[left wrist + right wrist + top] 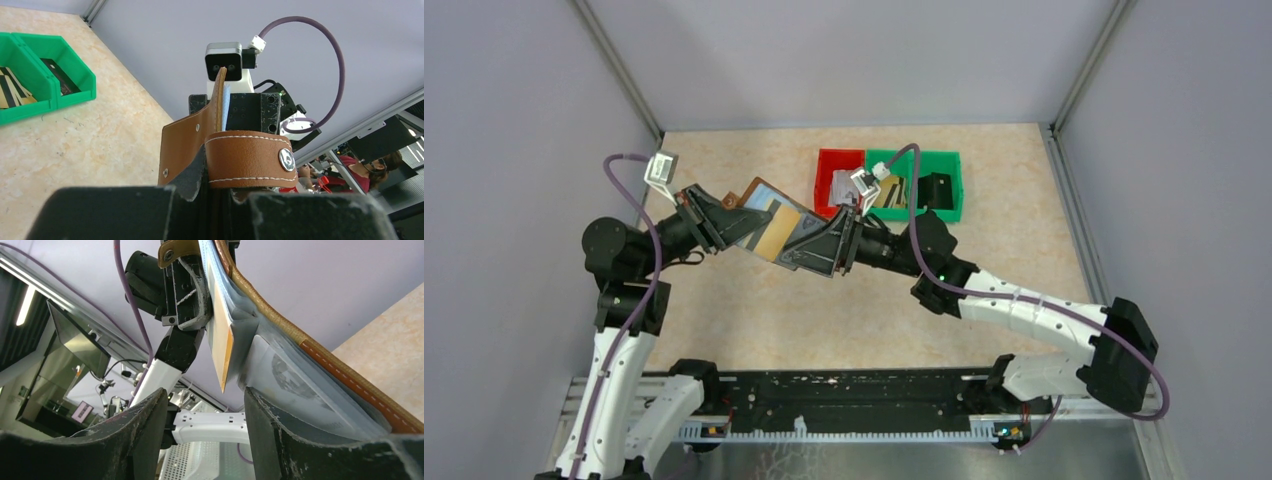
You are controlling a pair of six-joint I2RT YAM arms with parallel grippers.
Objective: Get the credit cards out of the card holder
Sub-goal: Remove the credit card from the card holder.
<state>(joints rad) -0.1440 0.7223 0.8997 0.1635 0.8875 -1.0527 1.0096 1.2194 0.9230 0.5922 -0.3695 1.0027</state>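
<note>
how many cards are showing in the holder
3: pale blue card nearest the left pincer, tan card in the middle, silvery card by the right pincer. More may be hidden.

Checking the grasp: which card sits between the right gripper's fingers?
The tan card; its corner juts between the right gripper's open fingers, the pale cards lie against the card holder.

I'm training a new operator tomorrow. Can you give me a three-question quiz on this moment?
1. True or false: the left gripper is clamped on the card holder.
2. The tan card is: A) flat on the table; B) sticking out of the holder toward the open right gripper; C) under a cup.
3. What colour is the bin beside the red bin?
Key: 1 true; 2 B; 3 green.
</note>
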